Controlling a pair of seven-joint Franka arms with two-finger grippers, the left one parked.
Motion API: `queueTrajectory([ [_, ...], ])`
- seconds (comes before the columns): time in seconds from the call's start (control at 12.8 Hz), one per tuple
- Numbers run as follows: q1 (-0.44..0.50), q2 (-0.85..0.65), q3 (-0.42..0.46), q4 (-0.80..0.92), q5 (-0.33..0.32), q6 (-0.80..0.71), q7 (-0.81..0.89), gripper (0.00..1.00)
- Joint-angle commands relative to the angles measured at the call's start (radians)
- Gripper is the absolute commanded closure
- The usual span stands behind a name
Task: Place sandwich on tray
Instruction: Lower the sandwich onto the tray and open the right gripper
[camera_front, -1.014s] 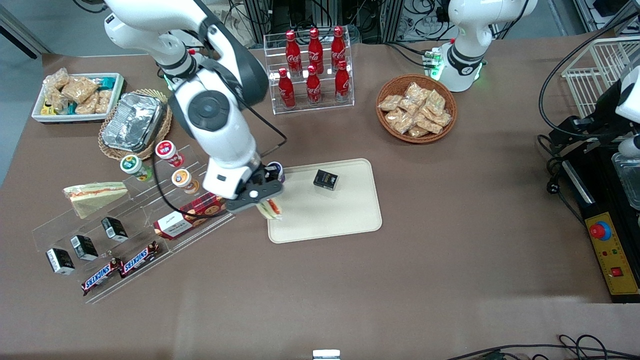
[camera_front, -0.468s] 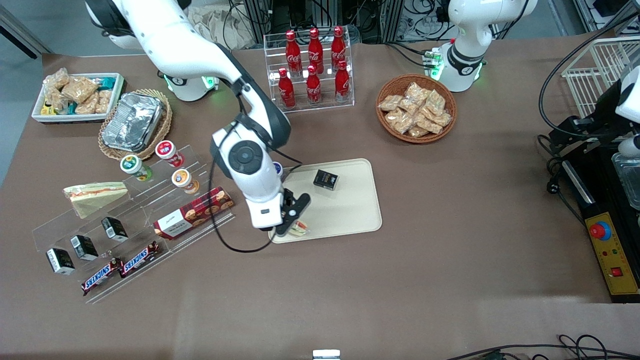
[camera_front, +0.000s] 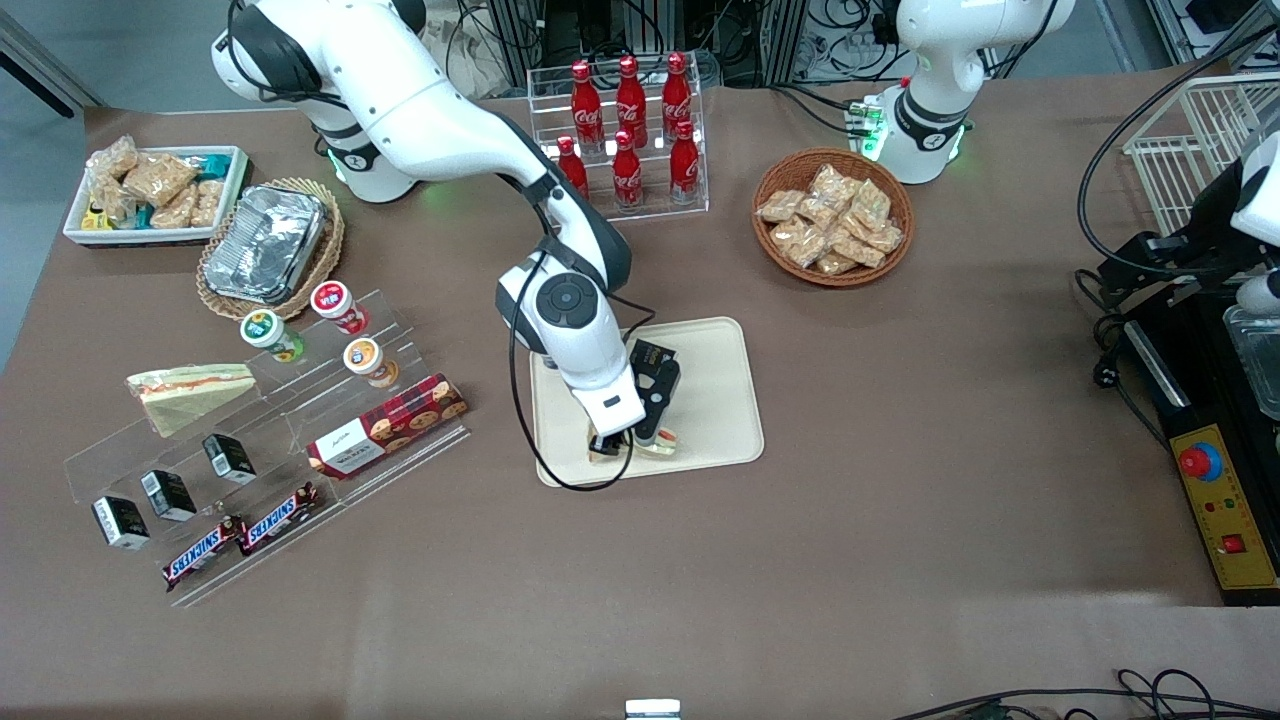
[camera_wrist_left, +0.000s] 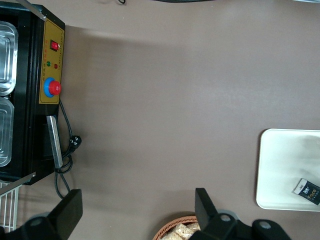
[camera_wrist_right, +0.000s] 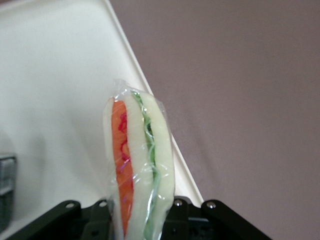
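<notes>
The sandwich (camera_wrist_right: 140, 160), a white-bread wedge in clear wrap with a bold orange-red stripe and a green stripe, is held between the fingers of my right gripper (camera_wrist_right: 139, 220). In the front view the gripper (camera_front: 630, 440) is over the part of the cream-beige tray (camera_front: 720, 400) nearest the front camera, shut on the sandwich (camera_front: 655, 440), which is low over or on the tray. The tray's rim (camera_wrist_right: 150, 90) runs close beside the sandwich. The tray also shows in the left wrist view (camera_wrist_left: 285, 170).
A small black box (camera_front: 652, 356) lies on the tray, farther from the front camera than the gripper. A paler sandwich wedge (camera_front: 190, 392), cups, a biscuit box (camera_front: 388, 424) and Snickers bars sit on a clear rack toward the working arm's end. Cola bottles (camera_front: 625, 140) and a snack basket (camera_front: 832, 216) stand farther back.
My gripper has carried the sandwich from the tray's corner near the rack inward over the tray, and lower, toward the tray's near edge.
</notes>
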Motion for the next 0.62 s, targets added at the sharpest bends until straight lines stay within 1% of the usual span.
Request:
queueTrajectory([
  [0.0,-0.007,0.051,0.001,0.035,-0.017,0.028,-0.11,0.98],
  [0.16,-0.008,0.065,-0.001,0.038,-0.02,0.058,-0.113,0.97],
  [0.23,-0.008,0.073,-0.001,0.052,-0.018,0.069,-0.111,0.95],
  [0.31,-0.008,0.08,-0.001,0.056,-0.008,0.069,-0.087,0.61],
  [0.39,-0.008,0.083,0.001,0.057,0.004,0.071,-0.066,0.01],
  [0.55,-0.01,0.073,-0.002,0.07,0.008,0.063,-0.064,0.0],
])
